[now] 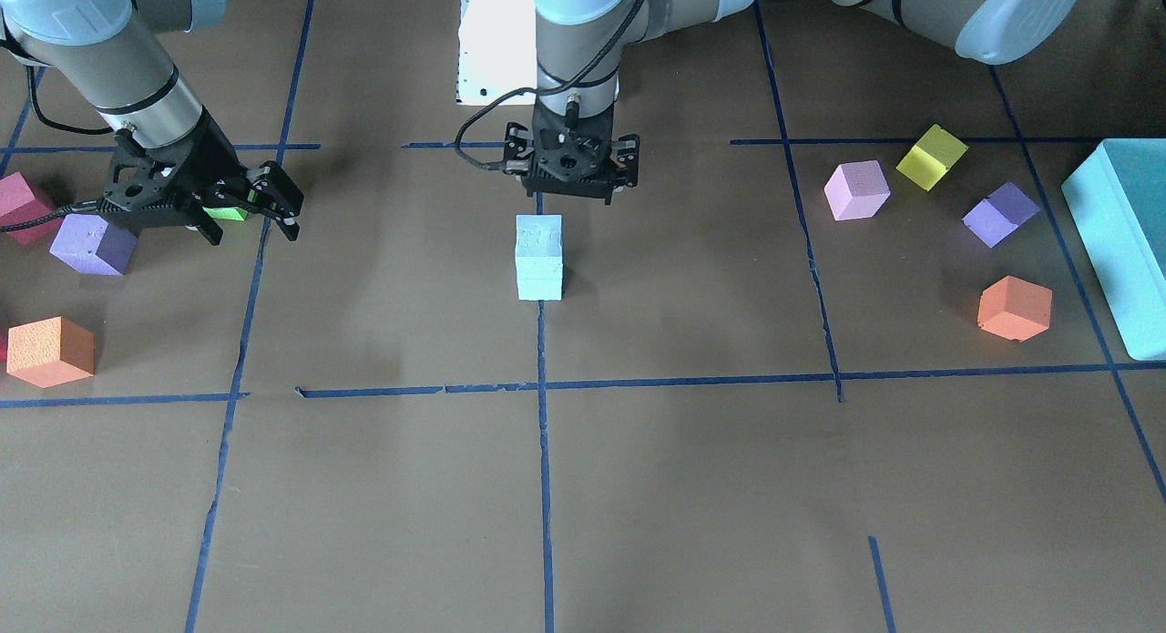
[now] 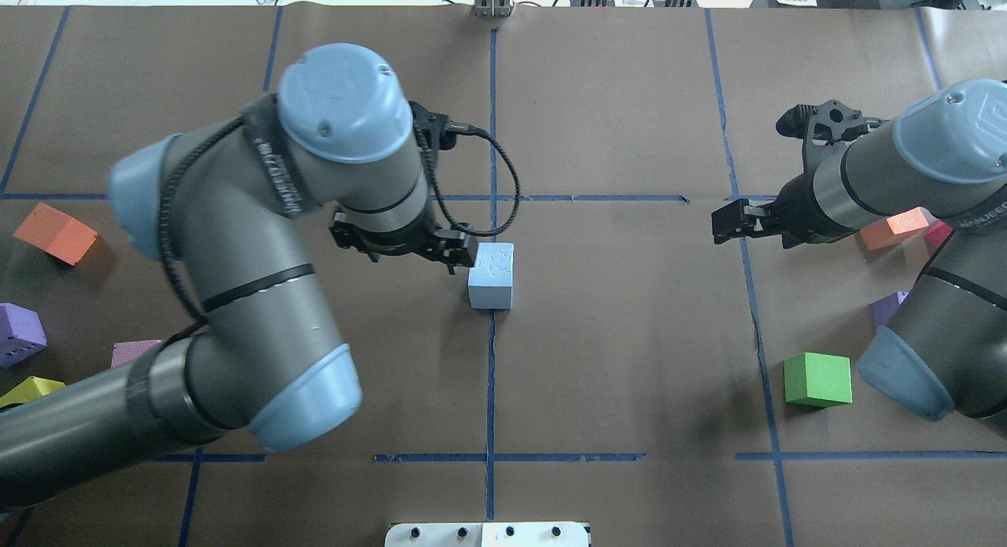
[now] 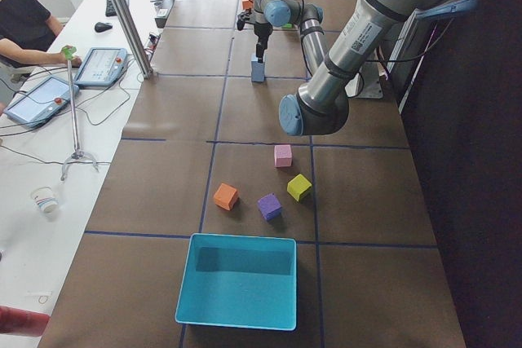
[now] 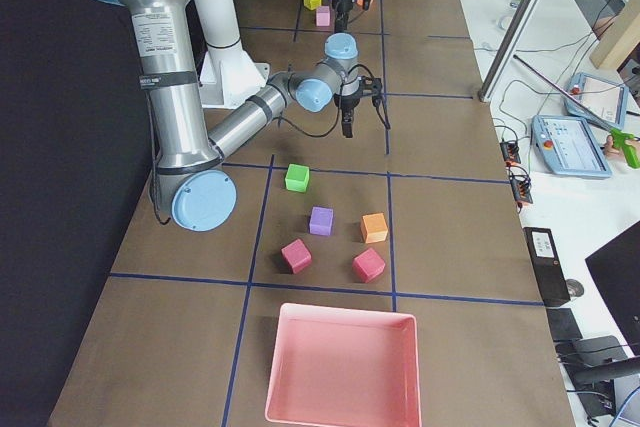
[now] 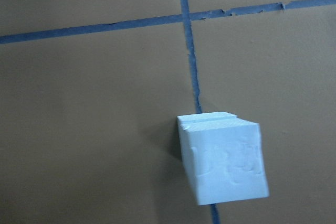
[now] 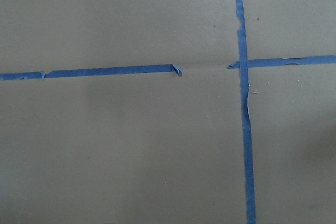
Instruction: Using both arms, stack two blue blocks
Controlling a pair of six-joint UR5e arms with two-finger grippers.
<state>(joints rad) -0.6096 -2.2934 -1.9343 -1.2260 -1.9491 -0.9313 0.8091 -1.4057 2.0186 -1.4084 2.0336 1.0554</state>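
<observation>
Stacking looks done. The two blue blocks [image 1: 539,255] sit one on top of the other in the middle of the worktop [image 1: 683,487], right on a blue tape line [image 1: 544,360]. The top block [image 1: 538,236] rests flat on the bottom block [image 1: 539,285], and their sides line up well from the front. The stack stands by itself, and nothing touches it.

The left hand [image 1: 572,188] hangs just above and a little to the side of the stack, toward the turquoise box. It looks spread wide and holds nothing. The right hand [image 1: 252,230] is well off to the side, near a green cube [image 1: 226,213] and a purple cube [image 1: 93,244]. Its two fingers are apart, and it holds nothing too.

I think little is left to do. The left arm is already clear of the stack, and a bump is the one thing that could spoil it.

Two big boxes sit at the ends of the worktop. The turquoise box [image 3: 236,311] is at the robot's left end, and I see nothing inside it. The pink box [image 4: 345,367] is at the robot's right end, and nothing shows in it either. The other colored cubes all lie on the worktop outside the boxes.
</observation>
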